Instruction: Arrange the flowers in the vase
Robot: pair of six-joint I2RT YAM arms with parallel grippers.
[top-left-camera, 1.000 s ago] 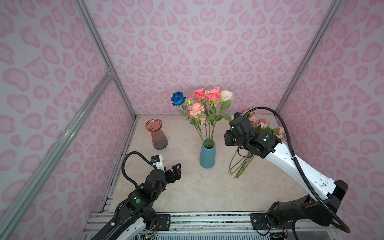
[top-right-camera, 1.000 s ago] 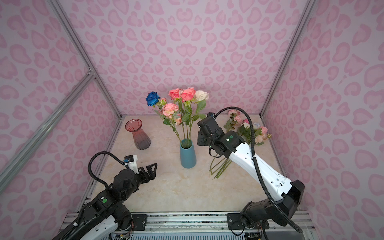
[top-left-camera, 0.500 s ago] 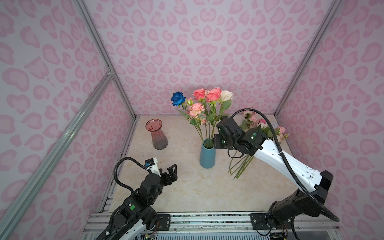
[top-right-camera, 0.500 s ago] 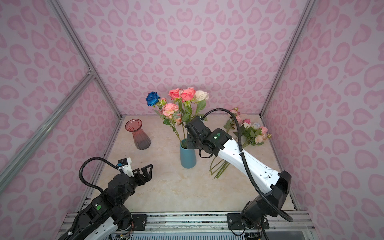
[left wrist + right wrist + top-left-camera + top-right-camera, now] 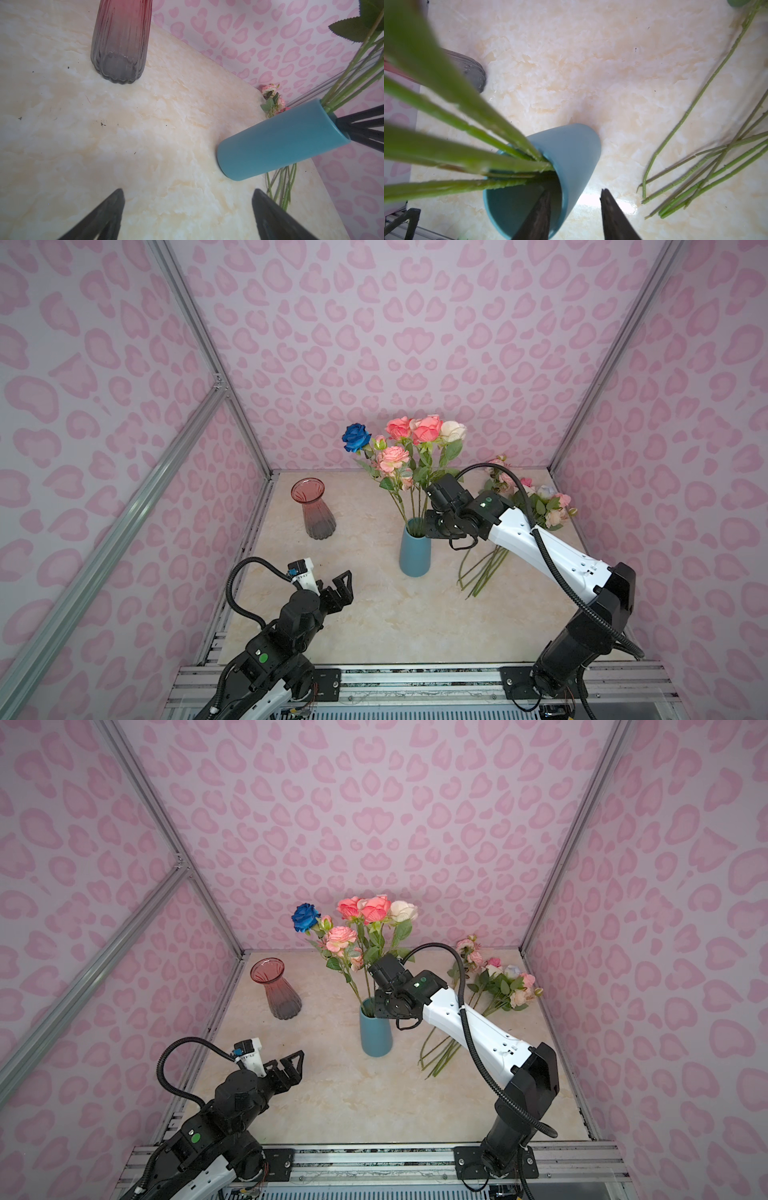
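A blue vase (image 5: 414, 549) (image 5: 376, 1031) stands mid-table holding several flowers (image 5: 415, 435) (image 5: 365, 911): a deep blue rose, coral, pink and cream blooms. More flowers (image 5: 536, 497) (image 5: 503, 982) lie loose at the back right, their stems (image 5: 706, 172) fanned on the table. My right gripper (image 5: 430, 526) (image 5: 575, 190) is at the vase's mouth, open, with one finger inside the rim and the other outside, and no stem between them. My left gripper (image 5: 334, 580) (image 5: 188, 190) hovers open and empty over the front left of the table.
A red-tinted ribbed glass vase (image 5: 318, 510) (image 5: 122, 41) stands empty at the back left. Pink patterned walls close in the back and both sides. A metal rail (image 5: 415, 676) runs along the front edge.
My right gripper swung left from above the loose bunch to the blue vase's mouth. The left arm shifted only slightly and stayed open.
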